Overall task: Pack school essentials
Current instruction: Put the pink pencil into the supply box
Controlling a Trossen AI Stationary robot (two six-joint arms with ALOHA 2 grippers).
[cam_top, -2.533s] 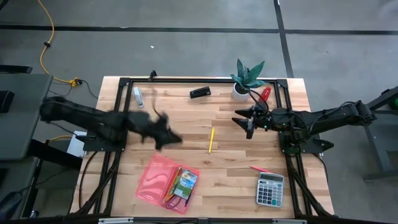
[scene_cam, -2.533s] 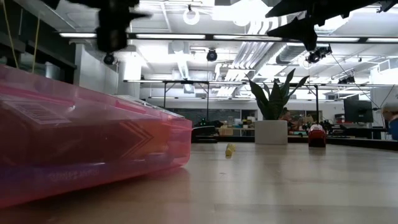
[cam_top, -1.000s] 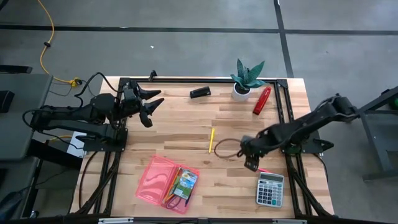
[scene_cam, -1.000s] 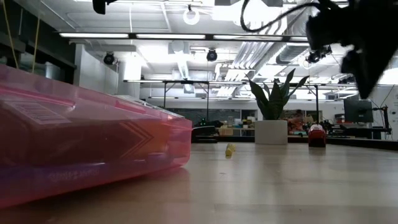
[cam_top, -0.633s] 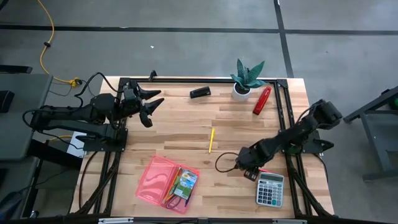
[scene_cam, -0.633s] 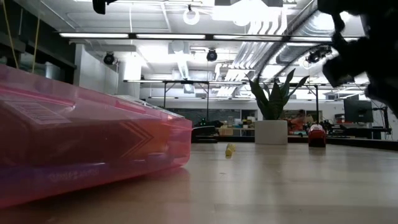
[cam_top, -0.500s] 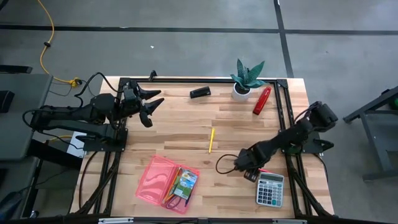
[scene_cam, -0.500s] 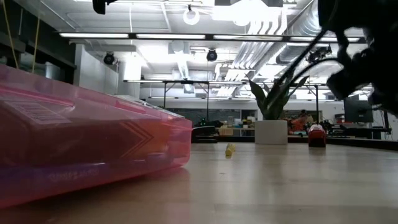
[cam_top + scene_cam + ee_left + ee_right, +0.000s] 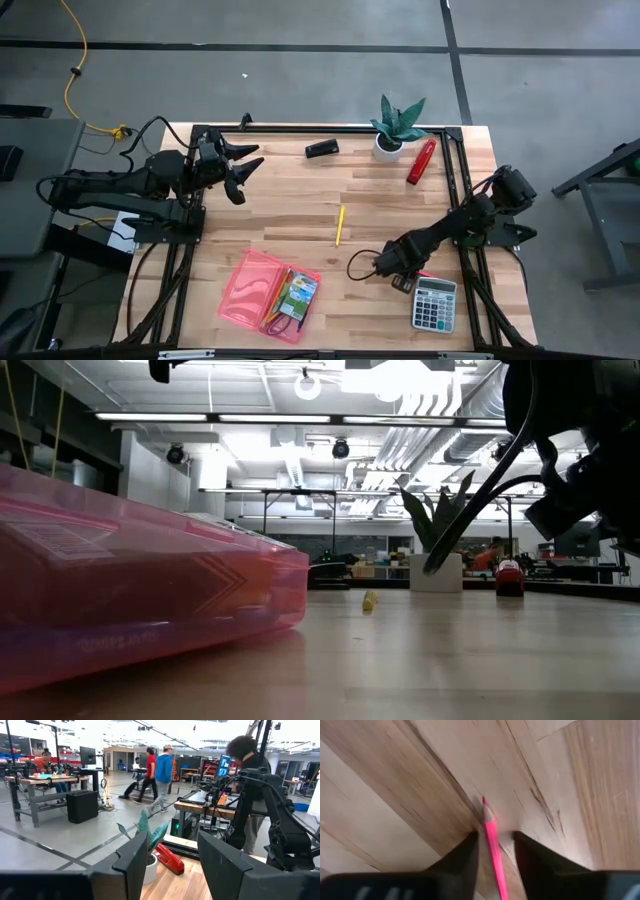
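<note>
**Red pencil between the right fingers, by the calculator**

I log: right gripper (image 9: 494, 845) low on the table (image 9: 380, 200) just beside the grey calculator (image 9: 434, 303), fingers apart astride the red pencil (image 9: 492, 840), not clamped. Left gripper (image 9: 243, 171) waits open at the far left. Yellow pencil (image 9: 339, 225) mid-table; pink case (image 9: 255, 290) near front edge
</note>
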